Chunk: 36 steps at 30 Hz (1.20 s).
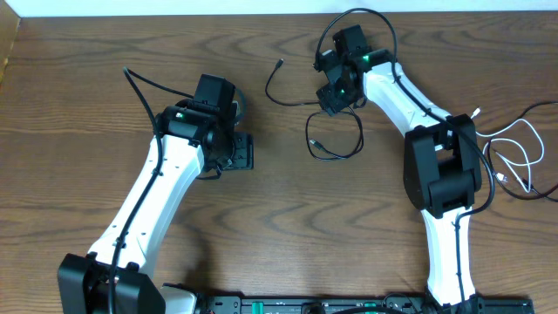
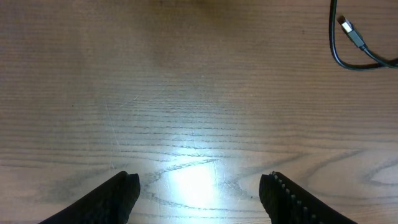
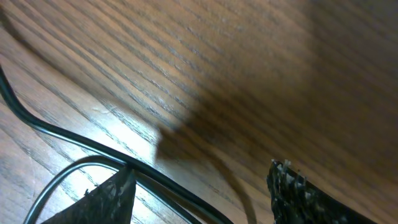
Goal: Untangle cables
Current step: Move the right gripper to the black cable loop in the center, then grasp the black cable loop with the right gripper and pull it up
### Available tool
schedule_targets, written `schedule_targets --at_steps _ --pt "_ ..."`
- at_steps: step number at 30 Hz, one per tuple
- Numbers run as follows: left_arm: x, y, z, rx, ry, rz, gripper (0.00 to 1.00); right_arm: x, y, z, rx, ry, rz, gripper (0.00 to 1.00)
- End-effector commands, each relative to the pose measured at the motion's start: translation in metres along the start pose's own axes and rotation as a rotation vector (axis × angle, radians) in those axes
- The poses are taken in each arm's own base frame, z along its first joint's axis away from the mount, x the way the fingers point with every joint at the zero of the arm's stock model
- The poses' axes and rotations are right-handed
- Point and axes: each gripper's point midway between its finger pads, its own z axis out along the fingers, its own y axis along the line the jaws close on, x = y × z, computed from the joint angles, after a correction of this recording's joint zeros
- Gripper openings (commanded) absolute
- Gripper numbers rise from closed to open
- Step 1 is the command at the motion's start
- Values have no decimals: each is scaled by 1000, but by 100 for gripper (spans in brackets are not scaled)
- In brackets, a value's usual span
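Observation:
A thin black cable (image 1: pixel 334 139) lies looped on the wooden table in the middle, one plug end (image 1: pixel 279 64) pointing up left. My right gripper (image 1: pixel 336 98) hovers over its top part, open; in the right wrist view the gripper (image 3: pixel 199 186) has black cable strands (image 3: pixel 68 140) passing by its left finger, nothing clamped. A white cable (image 1: pixel 514 148) and another black cable (image 1: pixel 536 194) lie at the right edge. My left gripper (image 1: pixel 240 153) is open and empty over bare wood (image 2: pixel 199 186). A black cable with a plug (image 2: pixel 351 37) shows top right in the left wrist view.
A thicker black wire (image 1: pixel 144 85) runs from the left arm. The right arm's black base joint (image 1: pixel 440 166) stands between the middle cable and the right-hand cables. The table's far edge (image 1: pixel 174 17) runs along the top.

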Motion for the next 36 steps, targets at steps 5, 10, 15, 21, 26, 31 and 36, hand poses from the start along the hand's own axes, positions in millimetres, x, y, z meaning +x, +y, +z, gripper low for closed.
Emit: schedule_targets --at_steps 5,10,15,21,26,31,36 --pt "-3 1 -4 -9 -17 13 68 23 1 20 -6 48 3 57" --pt "-2 1 -4 -10 -13 13 68 23 1 21 -6 46 3 18" --pt "-2 1 -4 -10 -13 13 68 26 2 13 -7 63 41 1" --pt "-2 1 -4 -10 -13 13 68 13 0 -40 41 27 64 1" --pt "-2 1 -4 -10 -13 13 68 -12 -10 -136 165 -123 98 1" --pt "-2 1 -4 -10 -13 13 68 -21 -36 -227 355 -273 129 1" --pt "-2 1 -4 -10 -13 13 68 -3 -86 -313 605 -376 243 1"
